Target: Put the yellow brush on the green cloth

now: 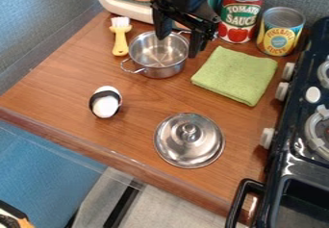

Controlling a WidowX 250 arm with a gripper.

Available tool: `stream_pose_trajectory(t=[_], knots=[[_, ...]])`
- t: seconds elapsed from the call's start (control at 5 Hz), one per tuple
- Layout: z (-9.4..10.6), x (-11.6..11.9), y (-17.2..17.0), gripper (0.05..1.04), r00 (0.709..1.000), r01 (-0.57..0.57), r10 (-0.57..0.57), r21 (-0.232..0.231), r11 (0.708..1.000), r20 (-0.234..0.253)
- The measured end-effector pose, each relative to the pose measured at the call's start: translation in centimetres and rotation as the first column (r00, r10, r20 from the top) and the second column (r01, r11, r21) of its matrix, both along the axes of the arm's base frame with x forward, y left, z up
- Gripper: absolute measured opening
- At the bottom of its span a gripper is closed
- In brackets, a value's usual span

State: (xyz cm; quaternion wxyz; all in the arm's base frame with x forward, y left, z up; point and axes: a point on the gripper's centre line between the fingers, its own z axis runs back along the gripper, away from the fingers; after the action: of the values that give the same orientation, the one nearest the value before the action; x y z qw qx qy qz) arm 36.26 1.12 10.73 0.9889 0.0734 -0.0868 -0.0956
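Observation:
The black gripper (178, 42) hangs at the top centre, over the right part of the steel pot, its two fingers spread apart with nothing seen between them. Left of the pot, the yellow brush (120, 40) lies on the wooden counter, white bristles toward the top of the view and yellow handle toward the bottom. To the right of the pot lies the folded green cloth (236, 75), flat on the counter with nothing on it. The gripper is above and left of the cloth, and right of the brush.
The steel pot (158, 55) stands between brush and cloth. Two cans, one red (239, 13) and one yellow (280, 31), stand behind the cloth. A steel lid (189, 140) and a black-and-white egg-shaped object (105, 102) sit nearer the front. The dark stove (302, 140) borders the right.

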Motion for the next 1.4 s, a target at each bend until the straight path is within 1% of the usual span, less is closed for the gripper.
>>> stream_pose_trajectory(t=[0.2,0.4,0.6,0.8,1.0,1.2,1.4], knots=[[-1.0,0.0,0.0,1.000,1.000,-0.001,0.001,-0.001,1.000,-0.029],[-1.2,0.0,0.9,1.000,0.998,-0.035,0.035,-0.002,0.999,-0.042],[-1.2,1.2,3.4,1.001,0.990,-0.134,0.134,-0.008,0.991,-0.045],[-0.5,3.1,7.5,1.000,0.961,-0.276,0.276,-0.019,0.961,-0.012],[-0.5,4.3,12.2,1.000,0.895,-0.446,0.446,-0.029,0.894,-0.010],[-0.1,4.6,14.8,1.000,0.845,-0.535,0.535,-0.039,0.844,0.008],[-0.7,4.7,15.6,1.000,0.789,-0.611,0.613,-0.053,0.790,0.038]])
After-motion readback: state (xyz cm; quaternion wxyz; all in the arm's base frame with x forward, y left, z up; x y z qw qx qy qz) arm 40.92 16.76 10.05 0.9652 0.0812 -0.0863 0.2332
